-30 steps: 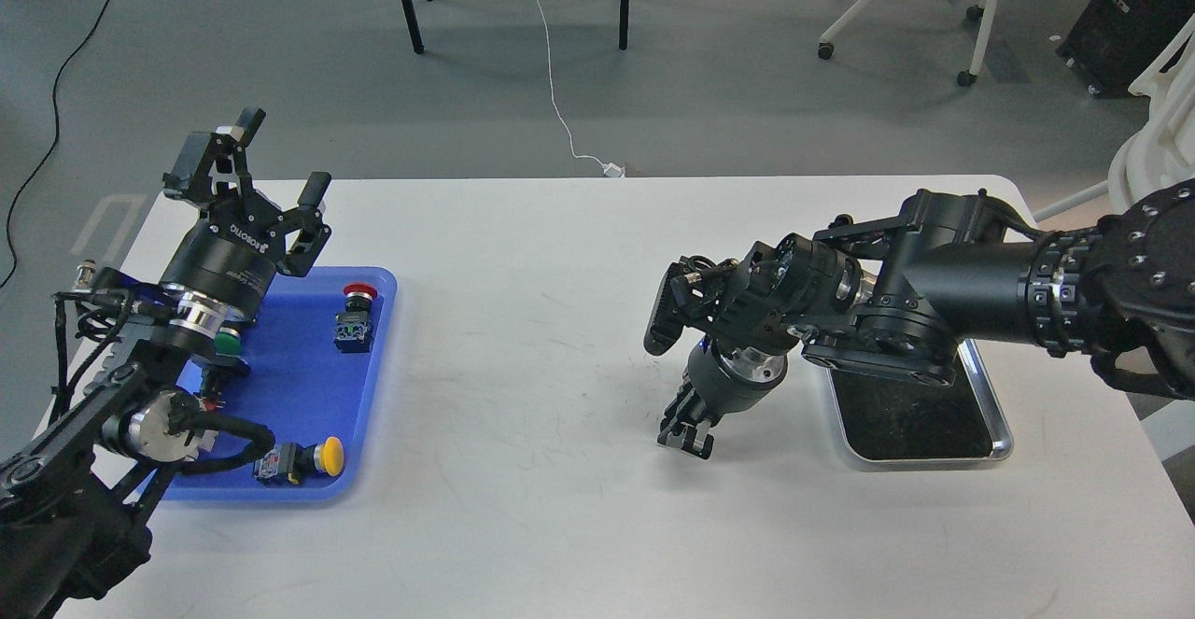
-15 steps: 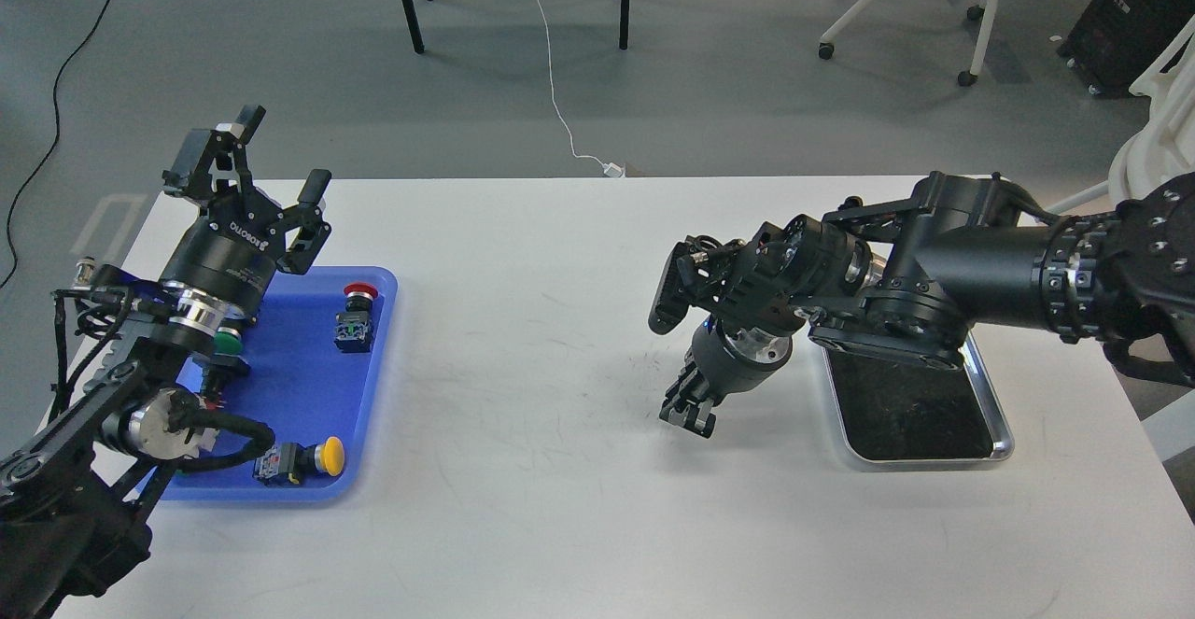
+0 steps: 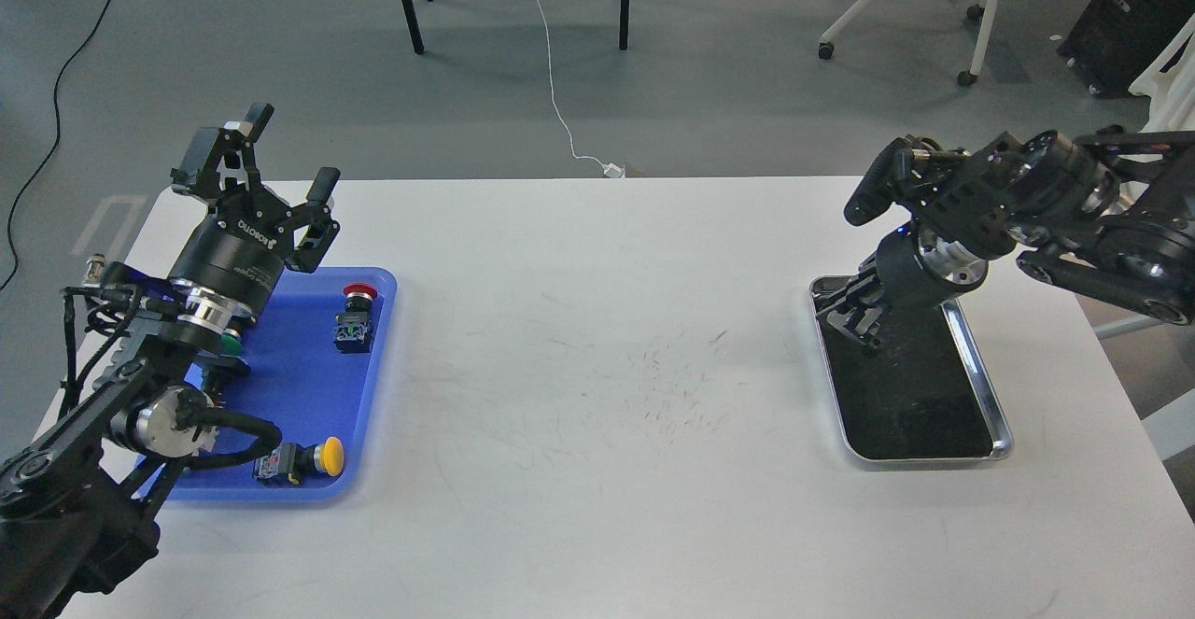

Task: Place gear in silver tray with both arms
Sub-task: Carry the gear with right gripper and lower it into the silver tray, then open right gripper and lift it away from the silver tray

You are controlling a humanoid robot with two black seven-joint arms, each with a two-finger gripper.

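The silver tray (image 3: 934, 458) lies at the right of the white table, with a dark reflective floor. My right gripper (image 3: 848, 314) points down over the tray's far left corner, well above the floor. It is dark against the dark floor, so I cannot tell its fingers apart or whether it holds anything. No gear shows anywhere. My left gripper (image 3: 289, 157) is open and empty, raised above the far edge of the blue tray (image 3: 378, 386).
The blue tray at the left holds a red push button (image 3: 358, 294), a green one (image 3: 227, 344) and a yellow one (image 3: 327, 456). The white table (image 3: 597, 367) has scuff marks at its middle. Chairs and cables stand on the floor beyond.
My right arm has swung right and back, from the table's middle to over the silver tray's far left corner. My left gripper has shifted slightly right, still open.
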